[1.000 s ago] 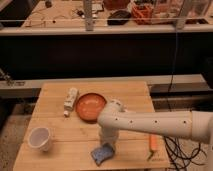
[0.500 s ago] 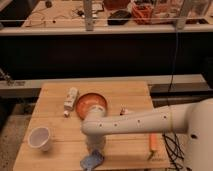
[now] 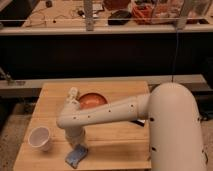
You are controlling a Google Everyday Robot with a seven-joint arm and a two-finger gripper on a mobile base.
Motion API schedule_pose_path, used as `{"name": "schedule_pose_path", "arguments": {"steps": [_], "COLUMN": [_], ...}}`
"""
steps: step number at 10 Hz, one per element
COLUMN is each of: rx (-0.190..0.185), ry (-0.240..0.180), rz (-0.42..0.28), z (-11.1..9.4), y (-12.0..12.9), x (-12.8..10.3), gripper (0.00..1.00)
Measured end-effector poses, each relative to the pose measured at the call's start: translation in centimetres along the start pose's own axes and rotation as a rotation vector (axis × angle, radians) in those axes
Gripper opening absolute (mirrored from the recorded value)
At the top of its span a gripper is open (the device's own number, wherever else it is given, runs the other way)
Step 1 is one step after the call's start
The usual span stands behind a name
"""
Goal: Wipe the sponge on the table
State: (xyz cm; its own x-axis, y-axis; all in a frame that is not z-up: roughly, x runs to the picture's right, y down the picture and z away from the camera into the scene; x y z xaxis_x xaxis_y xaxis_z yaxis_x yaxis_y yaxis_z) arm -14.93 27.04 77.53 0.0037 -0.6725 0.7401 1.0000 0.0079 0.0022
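The blue sponge (image 3: 76,156) lies flat on the light wooden table (image 3: 120,147), near its front edge and left of centre. My white arm reaches in from the right and bends down over it. The gripper (image 3: 77,146) points straight down onto the sponge's top, with the wrist hiding most of the contact. Part of the sponge shows below and to the left of the wrist.
A white cup (image 3: 40,138) stands at the table's front left, close to the sponge. An orange plate (image 3: 93,100) sits at the back centre with a small pale bottle (image 3: 71,96) beside it. A long dark workbench (image 3: 100,30) with clutter runs behind the table.
The arm has swept further left across the table, carrying the sponge with it toward the front left. The carrot on the right is now hidden behind the arm.
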Motion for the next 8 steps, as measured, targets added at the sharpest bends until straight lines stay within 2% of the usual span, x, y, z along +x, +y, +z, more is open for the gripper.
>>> {"name": "schedule_pose_path", "arguments": {"steps": [2, 4, 6, 8], "rx": [0.032, 0.046, 0.054, 0.075], "ry": [0.029, 0.043, 0.047, 0.054], "rz": [0.011, 0.057, 0.117, 0.199], "z": [-1.8, -2.4, -2.7, -3.0], "y": [0.2, 1.3, 4.1, 9.0], "x": [3.8, 7.1, 8.4, 8.8], "gripper": [0.0, 0.0, 0.0, 0.0]}}
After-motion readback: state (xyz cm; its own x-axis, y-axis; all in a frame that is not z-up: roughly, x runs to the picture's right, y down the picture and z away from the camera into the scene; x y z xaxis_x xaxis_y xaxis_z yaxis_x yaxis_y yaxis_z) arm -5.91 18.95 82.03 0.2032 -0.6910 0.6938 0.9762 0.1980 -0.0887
